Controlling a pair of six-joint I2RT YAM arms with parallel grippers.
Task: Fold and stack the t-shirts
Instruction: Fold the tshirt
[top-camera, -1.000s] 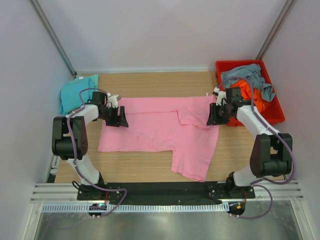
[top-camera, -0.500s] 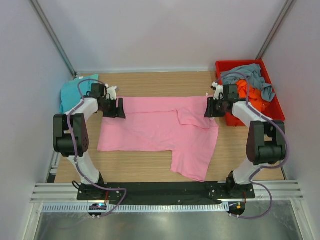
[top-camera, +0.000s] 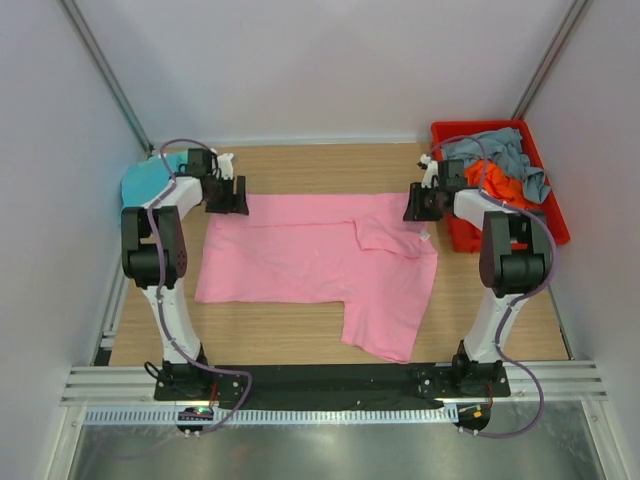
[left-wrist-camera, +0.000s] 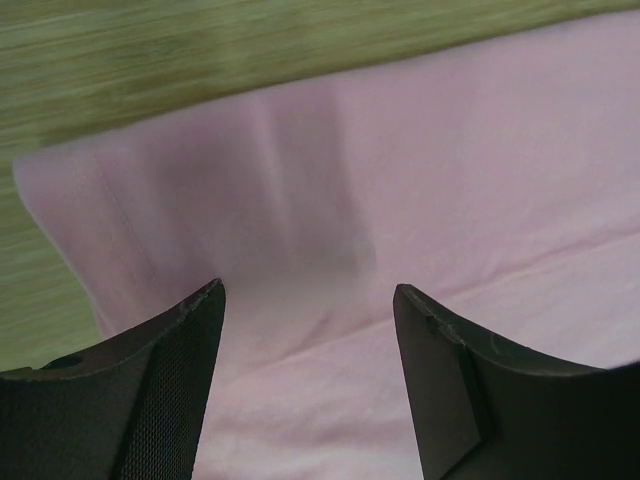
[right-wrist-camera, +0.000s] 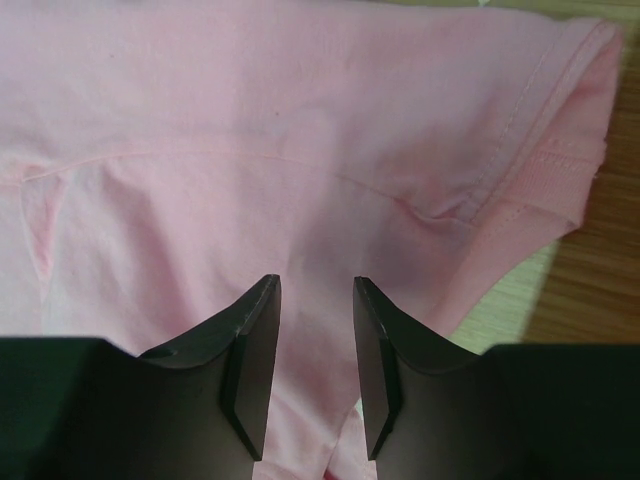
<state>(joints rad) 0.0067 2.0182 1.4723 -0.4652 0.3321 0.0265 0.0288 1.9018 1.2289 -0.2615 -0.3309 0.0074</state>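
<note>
Four t-shirts show from above: the pink t-shirt (top-camera: 300, 255) lies spread on the wooden worktop (top-camera: 300, 165), walled in white. The teal t-shirt (top-camera: 148, 182) sits far left. The grey-blue t-shirt (top-camera: 490, 148) and the orange t-shirt (top-camera: 500, 185) fill the red bin (top-camera: 548, 222). The left end effector (top-camera: 232, 197) and the right end effector (top-camera: 416, 207) are at the pink t-shirt's far corners.

Left wrist: fingers released wide over pink cloth, with bare wood beyond its edge.

Right wrist: fingers narrowly apart, grasping nothing, above the sleeve hem.
</note>
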